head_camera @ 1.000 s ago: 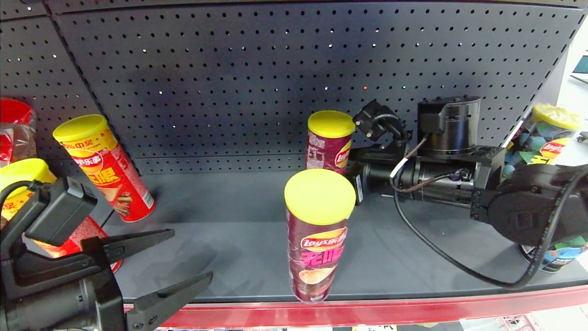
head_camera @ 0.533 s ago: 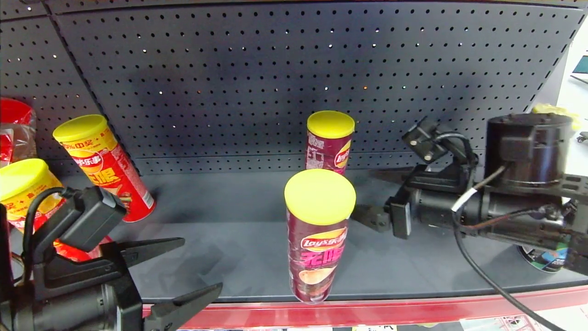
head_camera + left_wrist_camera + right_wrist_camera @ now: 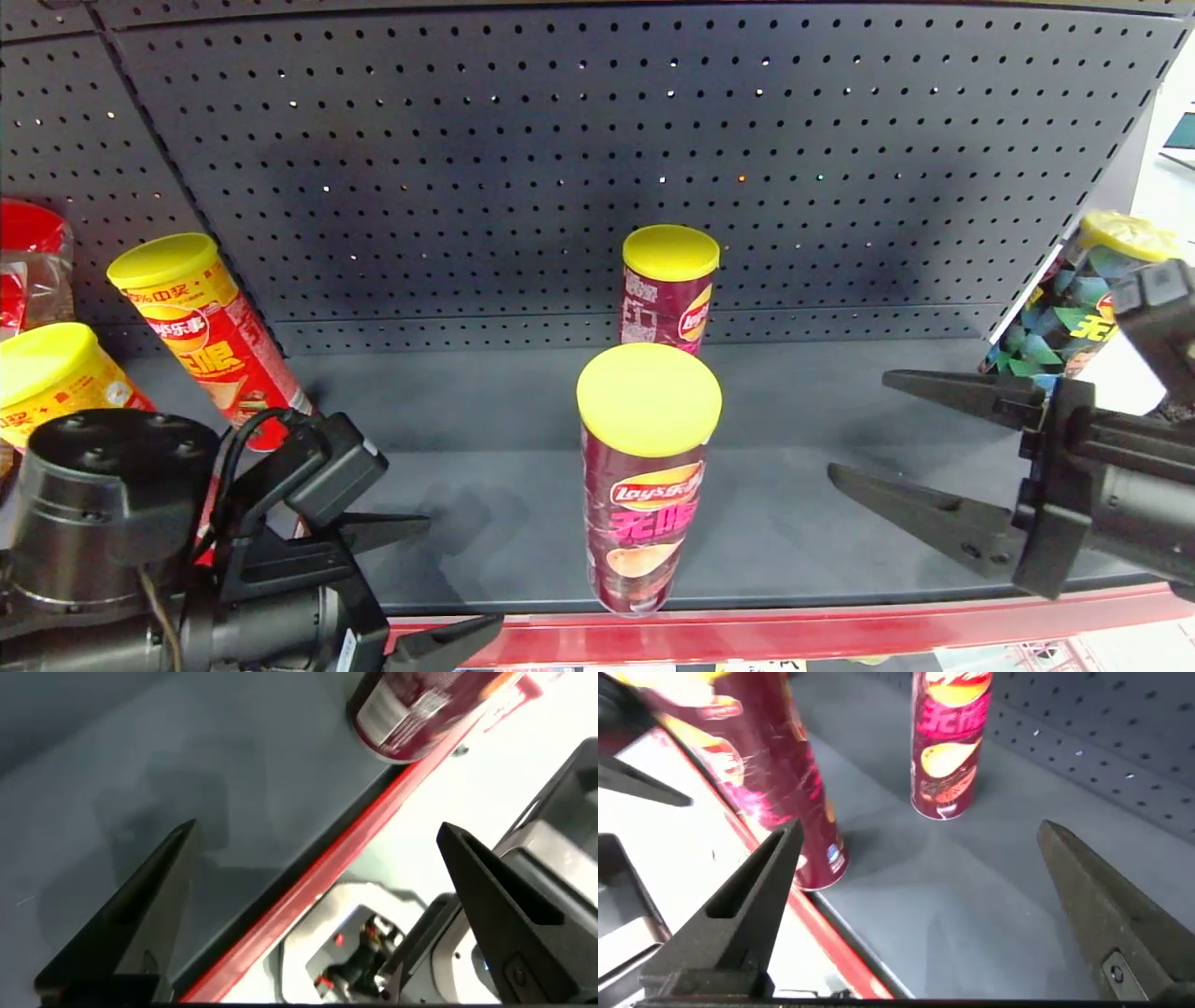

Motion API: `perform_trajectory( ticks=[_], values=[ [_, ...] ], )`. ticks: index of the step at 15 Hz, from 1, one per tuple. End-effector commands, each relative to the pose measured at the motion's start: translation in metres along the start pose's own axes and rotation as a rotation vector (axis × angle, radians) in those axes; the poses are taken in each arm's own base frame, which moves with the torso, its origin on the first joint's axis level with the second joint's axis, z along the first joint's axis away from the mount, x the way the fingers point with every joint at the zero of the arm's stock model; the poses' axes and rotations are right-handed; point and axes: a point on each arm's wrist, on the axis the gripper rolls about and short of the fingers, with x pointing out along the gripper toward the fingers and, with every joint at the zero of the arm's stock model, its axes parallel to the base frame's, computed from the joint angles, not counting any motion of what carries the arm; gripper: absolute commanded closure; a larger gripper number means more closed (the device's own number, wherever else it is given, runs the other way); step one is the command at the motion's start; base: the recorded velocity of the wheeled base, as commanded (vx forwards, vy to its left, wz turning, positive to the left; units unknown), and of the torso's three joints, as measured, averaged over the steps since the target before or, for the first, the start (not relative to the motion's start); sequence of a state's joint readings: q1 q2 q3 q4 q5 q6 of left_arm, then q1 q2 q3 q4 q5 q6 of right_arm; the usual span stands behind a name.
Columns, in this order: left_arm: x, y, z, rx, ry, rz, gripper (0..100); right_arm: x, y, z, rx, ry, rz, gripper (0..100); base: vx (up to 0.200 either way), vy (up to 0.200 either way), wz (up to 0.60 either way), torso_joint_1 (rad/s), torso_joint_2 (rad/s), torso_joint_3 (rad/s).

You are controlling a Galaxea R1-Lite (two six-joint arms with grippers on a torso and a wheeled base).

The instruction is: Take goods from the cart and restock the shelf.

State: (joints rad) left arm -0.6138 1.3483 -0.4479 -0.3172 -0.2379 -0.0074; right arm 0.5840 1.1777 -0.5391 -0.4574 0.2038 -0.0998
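Pulled back from the rear can (image 3: 667,289), the right gripper (image 3: 859,425) sits wide open and empty, well to its right — the can stands upright on the shelf (image 3: 467,420). Left gripper (image 3: 462,571) gapes empty too

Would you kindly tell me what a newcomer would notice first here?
Two yellow-lidded maroon cans stand midway along the shelf: the front can at its red edge, the rear can by the pegboard. An open left gripper and open right gripper flank the front one, both empty. Red cans stand at the shelf's left.
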Motion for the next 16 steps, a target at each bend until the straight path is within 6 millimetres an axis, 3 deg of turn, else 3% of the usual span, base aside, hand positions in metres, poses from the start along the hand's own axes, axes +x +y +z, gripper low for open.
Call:
perform_trajectory(
  ticks=[1, 3, 9, 16],
  values=[
    [0.020, 0.005, -0.003, -0.013, 0.074, -0.001, 0, -0.025, 0.003, 0.005, -0.014, -0.077, -0.021, 0, 0.000, 0.000, 0.00, 0.000, 0.00, 0.000],
    [0.027, 0.006, -0.003, -0.015, 0.096, 0.000, 0, -0.029, 0.003, 0.007, -0.017, -0.091, -0.028, 0, 0.000, 0.000, 0.00, 0.000, 0.00, 0.000],
    [0.058, 0.013, 0.024, -0.006, 0.082, 0.004, 0, -0.030, 0.000, 0.009, 0.003, -0.100, -0.042, 0, 0.000, 0.000, 0.00, 0.000, 0.00, 0.000],
    [0.074, 0.013, 0.029, 0.014, 0.096, -0.010, 0, -0.028, -0.001, 0.011, 0.010, -0.100, -0.045, 0, 0.000, 0.000, 0.00, 0.000, 0.00, 0.000]
  ],
)
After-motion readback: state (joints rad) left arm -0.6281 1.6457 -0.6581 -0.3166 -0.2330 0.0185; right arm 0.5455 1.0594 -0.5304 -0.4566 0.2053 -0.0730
